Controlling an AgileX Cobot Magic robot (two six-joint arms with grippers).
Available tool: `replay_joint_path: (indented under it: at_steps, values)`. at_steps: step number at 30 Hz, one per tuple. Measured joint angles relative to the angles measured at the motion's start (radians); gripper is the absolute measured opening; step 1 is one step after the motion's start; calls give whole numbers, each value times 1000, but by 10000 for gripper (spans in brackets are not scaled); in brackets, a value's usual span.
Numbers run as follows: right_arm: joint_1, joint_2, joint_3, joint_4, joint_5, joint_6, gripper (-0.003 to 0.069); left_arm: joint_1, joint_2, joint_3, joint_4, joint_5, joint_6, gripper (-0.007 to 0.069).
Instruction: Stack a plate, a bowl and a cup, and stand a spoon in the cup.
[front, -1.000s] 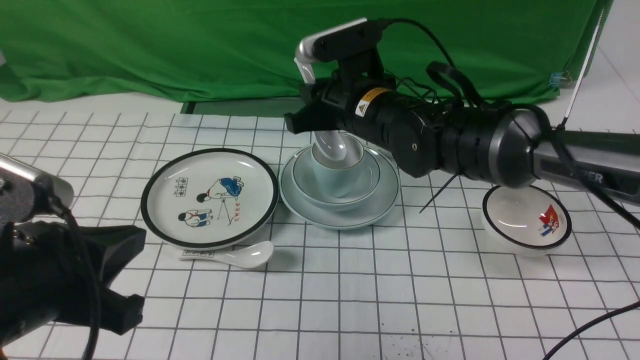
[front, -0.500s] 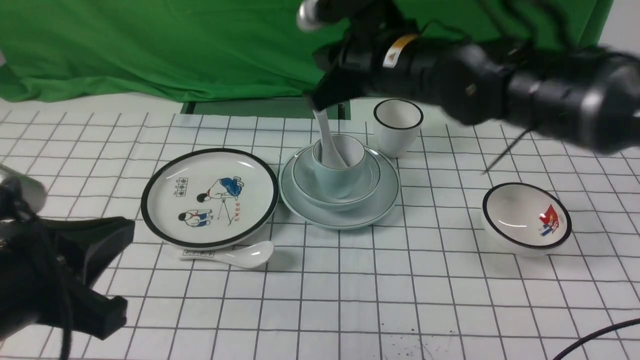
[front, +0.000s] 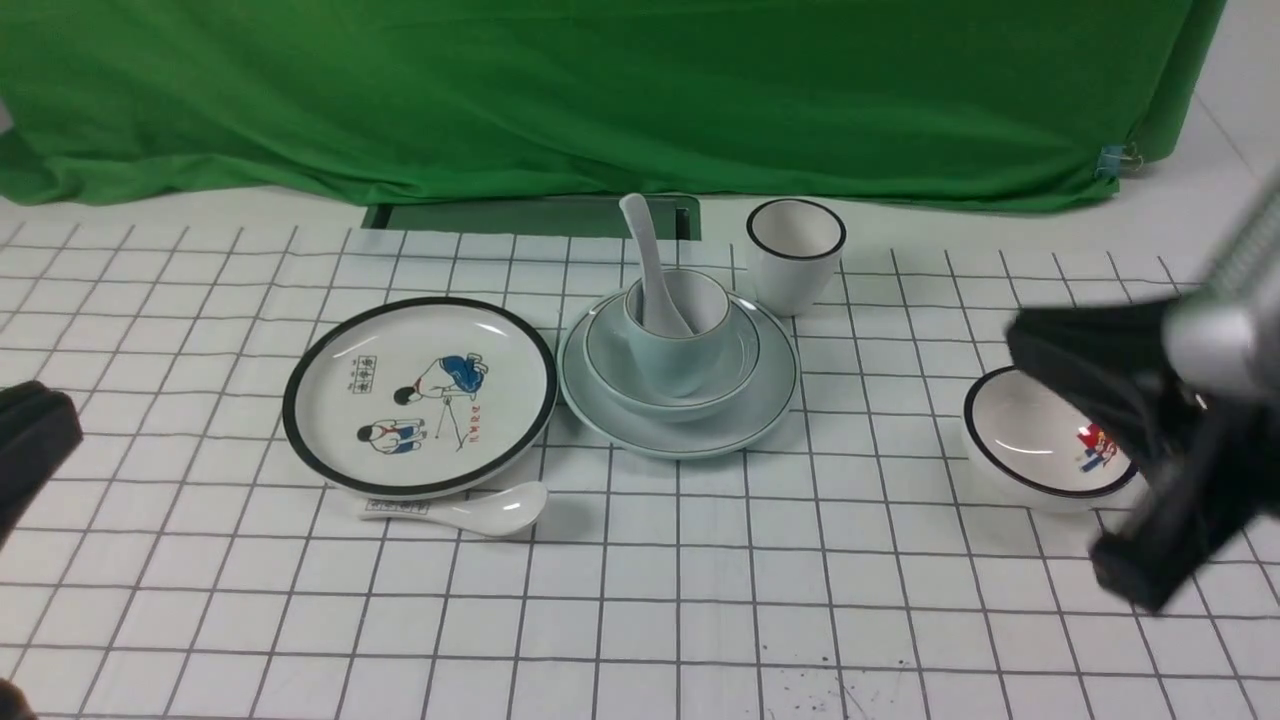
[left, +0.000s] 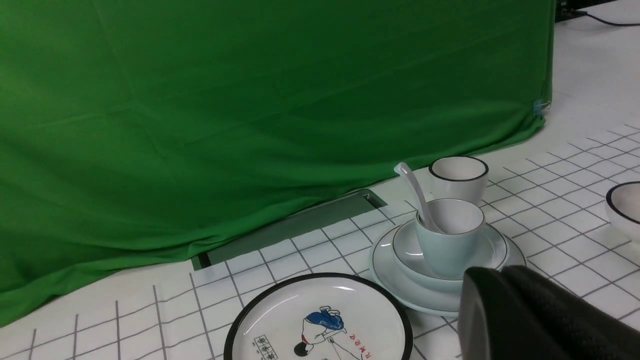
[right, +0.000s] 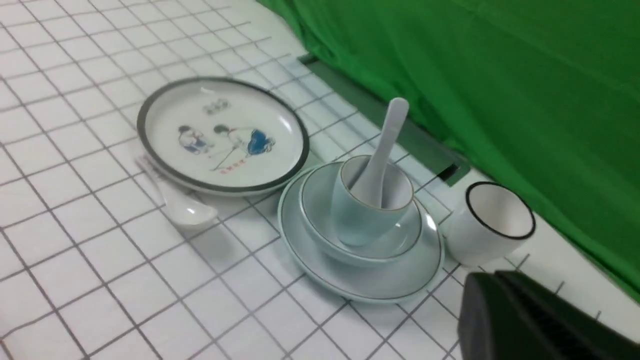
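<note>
- Your right gripper (front: 1130, 440) was over the stack a second ago with the spoon under it. It has since let go and swung back to the right edge of the front view, in front of the flag bowl (front: 1040, 440)
- Its fingers are pressed together with nothing between them, though blur hides the tips
- Your left gripper (front: 35, 440) has pulled back too, low at the left edge, with its fingers pressed together and empty
- The spoon (front: 650, 265) now stands by itself in the cup (front: 685, 355). The cup sits in the bowl (front: 742, 352), the bowl sits on the plate (front: 680, 440), and the stack is mid-table near the green cloth (front: 600, 100)
- You can likely call the task done: all four pieces are nested and nothing is holding them
- The spoon's scoop end is down inside the cup, and the handle points up, leaning toward the far side and slightly to the robot's left against the cup's rim
- Its long axis runs steep, nearer upright than flat
</note>
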Motion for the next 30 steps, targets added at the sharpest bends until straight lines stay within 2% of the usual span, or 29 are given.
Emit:
replay_joint_path:
  at_steps: [4, 8, 16, 21, 25, 27, 30]
  values:
    - [0, -184, 284, -1, -231, 1, 17, 0, 1, 0, 0, 3, 0, -36]
    - [0, -259, 435, -1, -287, 2, 21, 0, 1, 0, 0, 4, 0, -34]
    - [0, -270, 668, 0, -265, 2, 39, 0, 1, 0, 16, 4, 0, -31]
    - [-9, -337, 678, 0, -176, 1, 43, 0, 1, 0, 22, 7, 0, -31]
    - [-58, -459, 678, 0, -165, 6, 50, 0, 1, 0, 37, 8, 0, -31]
    - [-103, -526, 678, -19, -162, 49, 52, 0, 1, 0, 41, 8, 0, -31]
    - [-206, -636, 678, -135, -157, 242, 57, 0, 1, 0, 44, 8, 0, -31]
